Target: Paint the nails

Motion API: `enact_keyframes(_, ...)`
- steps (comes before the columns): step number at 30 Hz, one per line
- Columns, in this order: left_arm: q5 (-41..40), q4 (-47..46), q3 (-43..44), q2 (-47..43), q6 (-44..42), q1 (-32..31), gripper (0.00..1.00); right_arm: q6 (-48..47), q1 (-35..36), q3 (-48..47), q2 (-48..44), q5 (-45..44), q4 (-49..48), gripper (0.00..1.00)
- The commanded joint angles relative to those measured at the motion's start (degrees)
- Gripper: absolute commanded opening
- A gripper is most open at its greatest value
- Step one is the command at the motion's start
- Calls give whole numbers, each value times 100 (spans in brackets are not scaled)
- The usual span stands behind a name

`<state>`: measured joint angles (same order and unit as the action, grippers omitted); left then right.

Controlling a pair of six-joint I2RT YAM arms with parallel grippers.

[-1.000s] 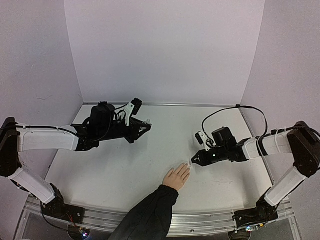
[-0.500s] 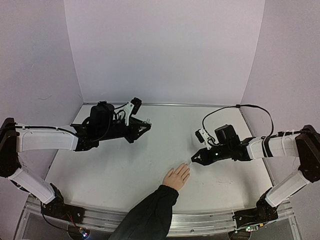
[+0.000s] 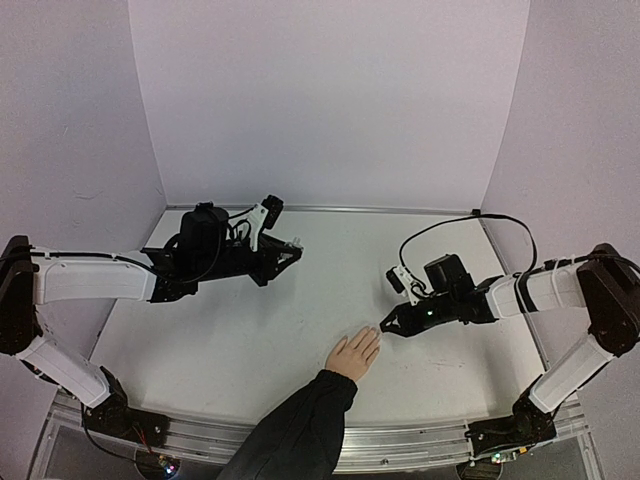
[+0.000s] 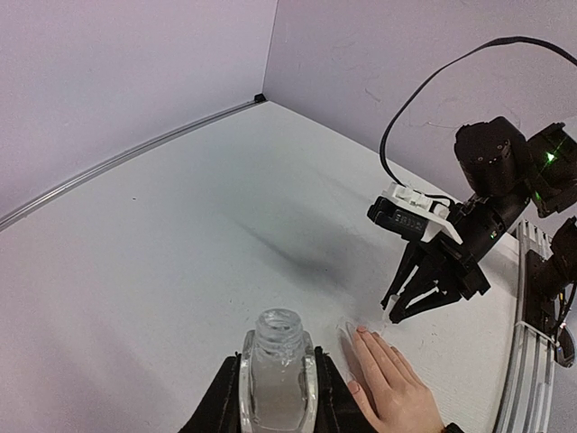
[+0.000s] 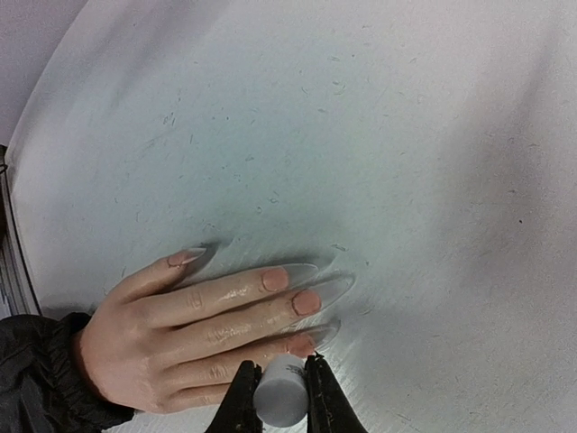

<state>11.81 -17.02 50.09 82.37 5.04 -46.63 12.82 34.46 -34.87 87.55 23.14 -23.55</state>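
Your right pincer (image 5: 279, 374) squeezes the white cap (image 5: 281, 399) right by the nails (image 5: 306, 302). The hand (image 5: 180, 334) lies flat on the tabletop (image 5: 379, 108). Your left pincer (image 4: 277, 390) grips the open bottle (image 4: 276, 347) upright, likely so nothing spills.

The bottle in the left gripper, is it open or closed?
Open. The bottle has a bare neck, no cap on it, in the left gripper.

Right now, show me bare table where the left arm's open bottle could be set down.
Free: the middle of the table, between the left gripper and the right gripper, and the strip along the back wall. Crowded: around the hand, at the right gripper's tip.
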Motion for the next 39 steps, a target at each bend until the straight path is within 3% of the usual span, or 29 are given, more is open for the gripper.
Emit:
enact_keyframes(1, 31, -355, 76, -81, 59, -30, 0, 19, 39, -29, -102, 61, -140, 0)
enact_keyframes(39, -12, -349, -12, -177, 32, -30, 0, 113, 35, -134, 199, -132, -162, 0)
